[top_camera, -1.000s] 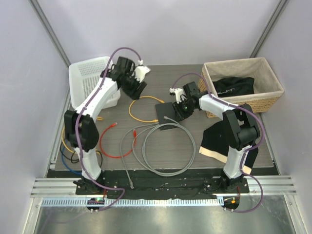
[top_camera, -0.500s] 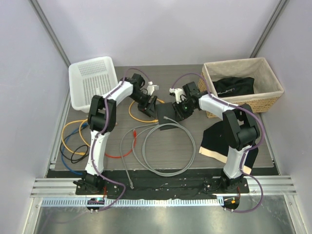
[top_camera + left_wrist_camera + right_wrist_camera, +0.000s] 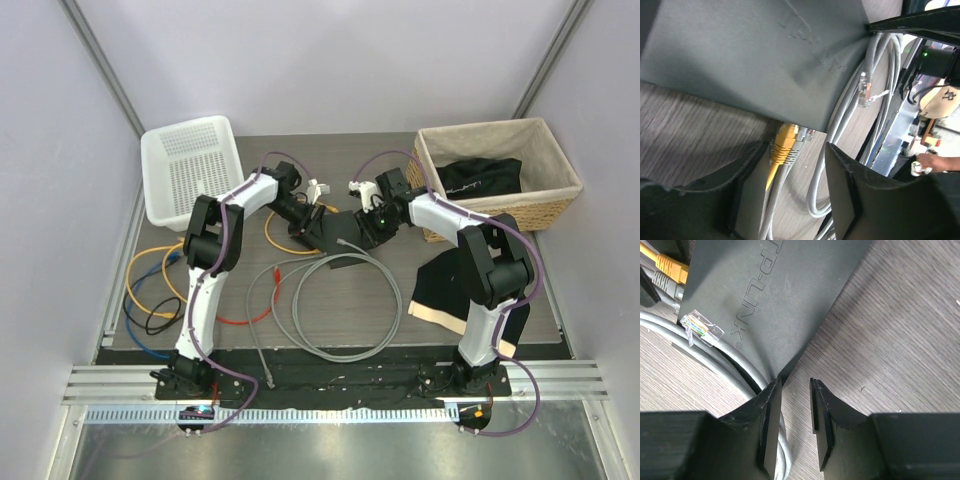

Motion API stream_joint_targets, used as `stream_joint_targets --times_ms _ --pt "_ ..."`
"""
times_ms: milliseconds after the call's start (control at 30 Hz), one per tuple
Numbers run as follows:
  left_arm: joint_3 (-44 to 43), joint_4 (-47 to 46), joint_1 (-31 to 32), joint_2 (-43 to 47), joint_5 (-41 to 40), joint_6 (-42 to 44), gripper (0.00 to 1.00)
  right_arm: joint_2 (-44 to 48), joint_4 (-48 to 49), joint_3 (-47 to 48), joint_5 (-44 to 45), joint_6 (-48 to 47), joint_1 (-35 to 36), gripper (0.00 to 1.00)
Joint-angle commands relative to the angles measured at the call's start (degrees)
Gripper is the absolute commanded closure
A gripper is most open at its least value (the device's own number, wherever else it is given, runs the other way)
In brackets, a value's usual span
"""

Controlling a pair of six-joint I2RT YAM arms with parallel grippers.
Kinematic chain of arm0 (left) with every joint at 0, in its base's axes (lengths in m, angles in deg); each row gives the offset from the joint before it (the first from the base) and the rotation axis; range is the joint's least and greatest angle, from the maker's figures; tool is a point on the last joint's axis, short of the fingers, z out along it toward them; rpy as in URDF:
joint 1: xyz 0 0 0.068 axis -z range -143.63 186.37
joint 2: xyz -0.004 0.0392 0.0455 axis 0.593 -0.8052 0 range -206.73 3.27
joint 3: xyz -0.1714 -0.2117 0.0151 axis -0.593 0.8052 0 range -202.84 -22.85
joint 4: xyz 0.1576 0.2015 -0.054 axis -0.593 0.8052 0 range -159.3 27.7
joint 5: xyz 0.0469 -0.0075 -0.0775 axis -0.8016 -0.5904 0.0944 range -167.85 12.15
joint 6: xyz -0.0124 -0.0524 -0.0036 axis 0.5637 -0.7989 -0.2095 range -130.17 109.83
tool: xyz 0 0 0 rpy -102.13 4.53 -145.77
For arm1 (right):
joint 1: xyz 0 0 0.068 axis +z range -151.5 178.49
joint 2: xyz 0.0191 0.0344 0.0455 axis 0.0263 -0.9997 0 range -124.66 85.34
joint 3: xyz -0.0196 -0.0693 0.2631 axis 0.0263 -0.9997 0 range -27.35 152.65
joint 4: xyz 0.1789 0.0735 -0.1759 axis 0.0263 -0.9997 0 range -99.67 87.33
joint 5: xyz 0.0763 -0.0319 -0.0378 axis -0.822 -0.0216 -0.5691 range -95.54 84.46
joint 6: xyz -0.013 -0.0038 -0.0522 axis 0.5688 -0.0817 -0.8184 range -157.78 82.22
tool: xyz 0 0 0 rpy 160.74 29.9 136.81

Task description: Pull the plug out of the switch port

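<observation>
We are straddling the yellow plug [image 3: 782, 147] in the switch [image 3: 740, 55] with our released left claw [image 3: 792, 152], the right claw [image 3: 795, 385] sitting released at its corner; clenching likely comes next.

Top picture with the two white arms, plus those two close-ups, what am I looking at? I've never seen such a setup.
Two robot arms bolted to a table, seen from above: the left arm and the right arm. Each close-up comes from a wrist camera. On the table lie cables, a white basket, a wicker basket and a black switch. The left gripper is open around a yellow plug in the switch; the right gripper is open at the switch's corner. Nothing is held.
</observation>
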Motion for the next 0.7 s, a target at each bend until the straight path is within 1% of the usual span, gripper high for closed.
stream_joint_targets --times_ms 0,133,200,233,367,467,600,667 --pt "2.9 -2.8 1.4 -1.2 -1.8 -2.1 0.48 -0.7 -3.0 -2.4 3.5 -1.6 0.1 0.64" --pt "0.8 -2.2 1.3 -3.5 -1.6 -2.5 0.5 -0.6 -3.0 -2.3 3.6 -1.6 0.1 0.64" --pt "0.3 -2.9 1.3 -4.1 -4.0 -3.9 0.51 -0.6 -3.1 -2.6 3.6 -1.5 0.1 0.64" --pt "0.3 -3.5 1.4 -4.4 -5.3 -6.3 0.51 -0.4 -3.1 -2.7 3.6 -1.6 0.1 0.64" --pt "2.5 -7.1 1.6 -3.9 -8.2 -11.8 0.47 0.0 -3.3 -3.5 3.4 -1.2 0.2 0.65" --pt "2.8 -7.7 1.6 -4.4 -9.5 -13.6 0.5 0.1 -3.3 -4.1 3.4 -1.1 0.3 0.64" --pt "2.3 -7.7 1.8 -5.5 -9.3 -13.5 0.55 -0.3 -3.6 -4.2 3.5 -0.9 0.7 0.64" --pt "2.6 -7.7 2.3 -5.5 -10.0 -13.5 0.61 -0.6 -3.6 -3.9 3.5 -0.7 0.9 0.65"
